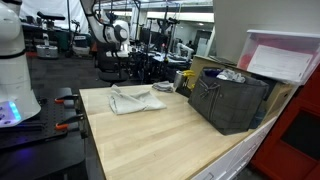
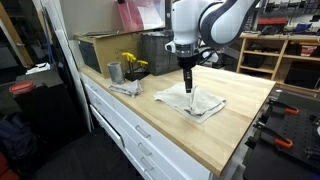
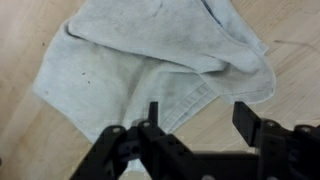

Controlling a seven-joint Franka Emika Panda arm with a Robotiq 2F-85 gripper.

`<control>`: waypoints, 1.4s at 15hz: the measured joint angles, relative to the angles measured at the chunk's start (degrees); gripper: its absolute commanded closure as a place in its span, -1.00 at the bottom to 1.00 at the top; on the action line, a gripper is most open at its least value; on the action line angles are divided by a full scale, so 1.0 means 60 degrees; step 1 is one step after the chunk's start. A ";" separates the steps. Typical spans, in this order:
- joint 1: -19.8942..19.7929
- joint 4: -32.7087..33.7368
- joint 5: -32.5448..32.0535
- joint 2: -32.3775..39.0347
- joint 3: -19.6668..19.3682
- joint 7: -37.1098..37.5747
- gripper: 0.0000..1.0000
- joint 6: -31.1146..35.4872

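Even ceiling light leaves my desk bright, shadows soft. My wrist view is blurry, my end effector dark against it.

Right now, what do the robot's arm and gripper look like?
The arm is built of rounded, glossy white segments with dark bands at the joints. The gripper at its end is black and narrower. In the wrist view its two fingers are matte black, flat-ended bars on linked struts. No markings can be made out.
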 measured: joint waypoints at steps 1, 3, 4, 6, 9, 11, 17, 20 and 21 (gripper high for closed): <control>-0.0013 0.0031 -0.0169 0.0017 -0.0160 0.0191 -1.00 0.0005; -0.0092 0.0141 -0.0357 0.0126 -0.0513 0.0515 -1.00 0.0057; -0.0146 0.0237 -0.0509 0.0240 -0.0714 0.0718 -1.00 0.0138; -0.0266 0.0483 -0.0725 0.0598 -0.1116 0.1053 -1.00 0.0353; -0.0464 0.0957 -0.0747 0.1303 -0.1562 0.1346 -1.00 0.0680; -0.0532 0.1407 -0.0603 0.1783 -0.1688 0.1587 -1.00 0.0734; -0.0402 0.3156 0.0352 0.2963 -0.1674 0.1650 -1.00 0.0737; -0.0481 0.4167 0.0952 0.3676 -0.1678 0.1631 -1.00 0.0637; -0.0530 0.4497 0.1131 0.3936 -0.1683 0.1628 -1.00 0.0586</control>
